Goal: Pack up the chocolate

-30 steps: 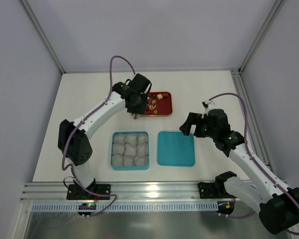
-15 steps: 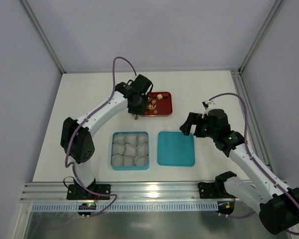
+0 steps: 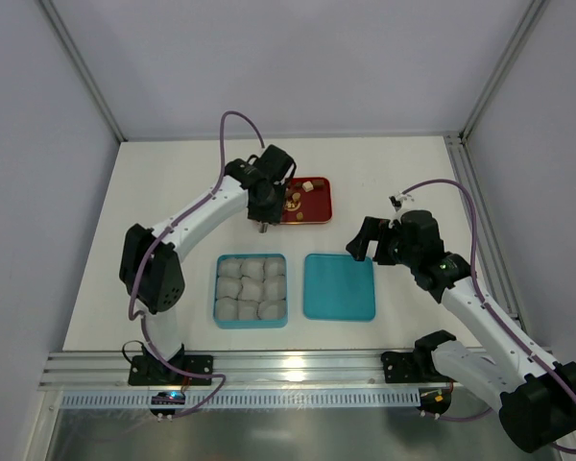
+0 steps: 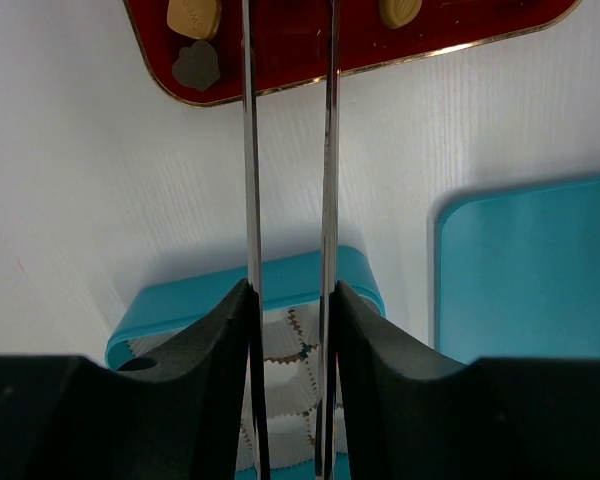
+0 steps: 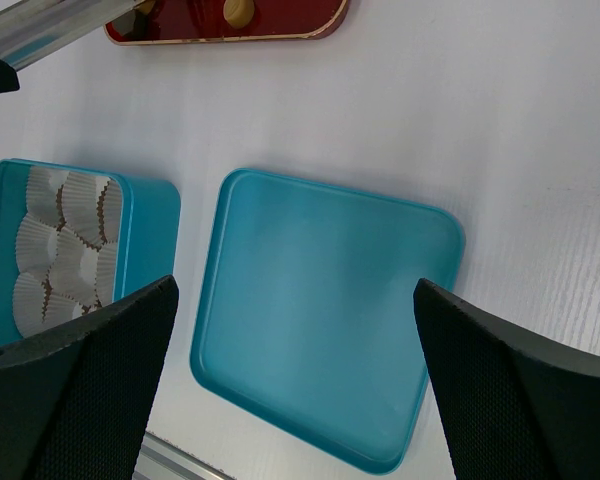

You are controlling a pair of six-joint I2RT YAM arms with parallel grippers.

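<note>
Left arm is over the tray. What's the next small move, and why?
Probably shift the left fingers sideways to straddle the dark chocolate at the red tray corner, then lower. It lies just beside them; nothing shows between them, though their tips are out of frame, and the paper cups look empty.

We see a white worktop (image 3: pixel 163 192) with three things lying on it. A red rounded-rectangle tray (image 3: pixel 320 205) sits toward the far side, near the middle. Closer to the near edge a teal box (image 3: pixel 218 291) lies open side up. Just to its right, not touching it, a shallow teal lid (image 3: pixel 339 286) lies flat. The tray stands apart from both.
</note>
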